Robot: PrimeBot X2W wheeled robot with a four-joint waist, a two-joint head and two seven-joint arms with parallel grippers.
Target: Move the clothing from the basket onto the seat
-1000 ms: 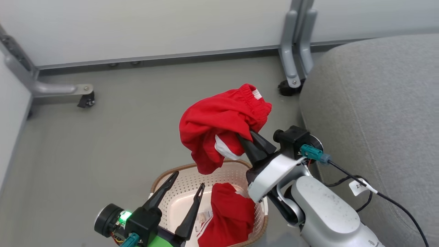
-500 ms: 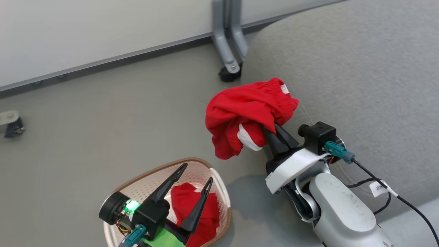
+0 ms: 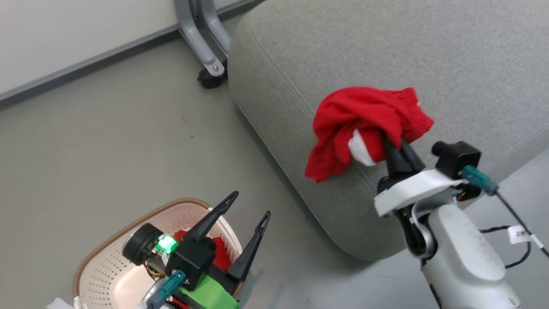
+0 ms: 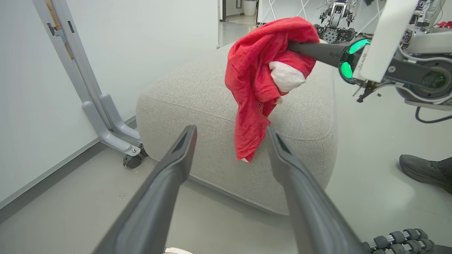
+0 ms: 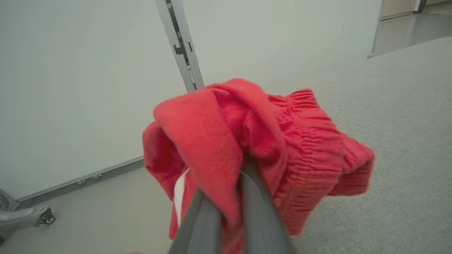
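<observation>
Holding the red shorts (image 3: 364, 111) clamped in our right gripper (image 3: 391, 143) over the edge of the seat (image 3: 343, 43), with our left gripper (image 3: 252, 203) spread wide by the basket (image 3: 98, 253), we fear that an early release lets the hanging cloth slide down to the floor (image 3: 128, 128).

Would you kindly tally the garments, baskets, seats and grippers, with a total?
Baskets: 1, the basket
Red garments: 2, the shorts and the garment in the basket
Seats: 1, the seat
Grippers: 2, left gripper and right gripper
Total: 6
</observation>
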